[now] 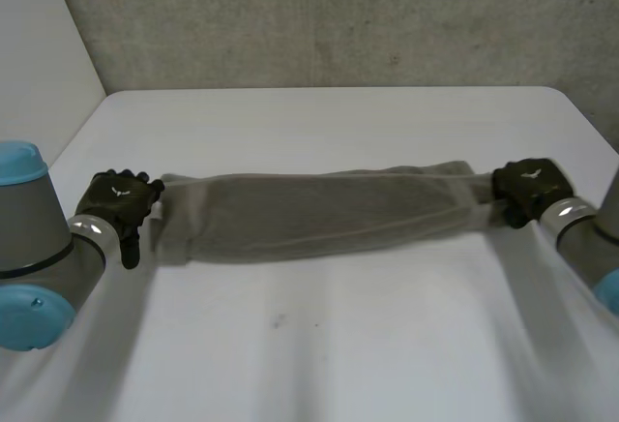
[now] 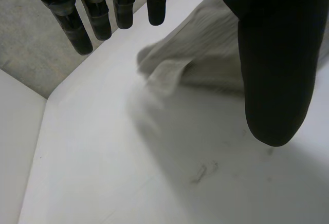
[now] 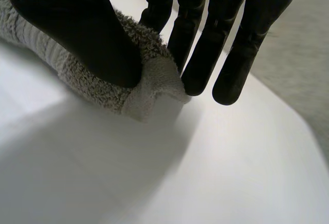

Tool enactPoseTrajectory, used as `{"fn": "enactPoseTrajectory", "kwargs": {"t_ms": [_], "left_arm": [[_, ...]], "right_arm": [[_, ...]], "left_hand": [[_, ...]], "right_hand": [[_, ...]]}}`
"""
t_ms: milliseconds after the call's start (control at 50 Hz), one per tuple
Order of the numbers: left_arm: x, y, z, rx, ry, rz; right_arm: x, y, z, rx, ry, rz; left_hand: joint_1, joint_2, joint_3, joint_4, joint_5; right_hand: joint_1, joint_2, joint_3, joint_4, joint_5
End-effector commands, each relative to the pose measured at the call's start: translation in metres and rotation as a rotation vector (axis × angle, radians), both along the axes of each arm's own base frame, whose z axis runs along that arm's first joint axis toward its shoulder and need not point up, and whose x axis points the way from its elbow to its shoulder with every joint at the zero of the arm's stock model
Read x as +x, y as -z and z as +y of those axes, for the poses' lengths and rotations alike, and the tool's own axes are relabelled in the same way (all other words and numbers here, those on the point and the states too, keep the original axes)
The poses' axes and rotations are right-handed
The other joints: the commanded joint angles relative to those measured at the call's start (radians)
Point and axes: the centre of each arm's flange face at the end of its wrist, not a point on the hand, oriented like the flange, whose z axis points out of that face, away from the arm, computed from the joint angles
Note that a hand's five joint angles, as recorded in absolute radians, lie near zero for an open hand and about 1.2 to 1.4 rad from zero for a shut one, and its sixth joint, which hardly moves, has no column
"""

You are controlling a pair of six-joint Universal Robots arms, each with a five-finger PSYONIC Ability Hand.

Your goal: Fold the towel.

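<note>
Grey terry towel lies bunched in a long strip across the flat white table. Right hand pinches the towel's right-end corner between thumb and straight fingers. Left hand sits at the left end, fingers straight and slack, gripping nothing. Small white emblem on the hand's back, illegible. Rough grey concrete wall behind.

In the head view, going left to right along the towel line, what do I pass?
left arm → left hand → towel, stretched long between the hands → right hand → right arm
</note>
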Motion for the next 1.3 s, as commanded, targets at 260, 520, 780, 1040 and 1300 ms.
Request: {"fn": "enactPoseTrajectory", "kwargs": {"t_ms": [260,520,780,1040,1300], "left_arm": [[0.004,-0.005,0.002,-0.017,-0.009,0.004],[0.002,-0.005,0.004,-0.017,-0.004,0.004],[0.001,-0.004,0.004,-0.014,-0.001,0.003],[-0.005,-0.008,0.005,-0.029,0.017,0.006],[-0.073,-0.033,0.038,-0.102,0.212,0.095]], "right_arm": [[-0.089,-0.048,-0.038,-0.095,0.174,0.250],[0.113,-0.104,0.029,-0.297,-0.274,0.009],[0.250,-0.008,0.161,-0.189,-0.753,-0.027],[0.243,-0.032,0.170,-0.179,-0.746,-0.066],[0.132,-0.048,0.108,0.019,-0.405,-0.110]], "left_hand": [[0.007,0.010,0.006,0.009,-0.023],[0.007,0.010,0.006,0.009,-0.023],[0.007,0.010,0.006,0.009,-0.023],[0.007,0.010,0.006,0.009,-0.023],[0.008,0.011,0.007,0.009,-0.022]], "right_hand": [[0.049,0.225,0.225,0.205,0.265],[0.049,0.225,0.225,0.205,0.265],[0.049,0.225,0.225,0.205,0.265],[-1.173,-0.996,-0.997,-1.016,-0.957],[-1.173,-0.996,-0.997,-1.016,-0.957]]}}
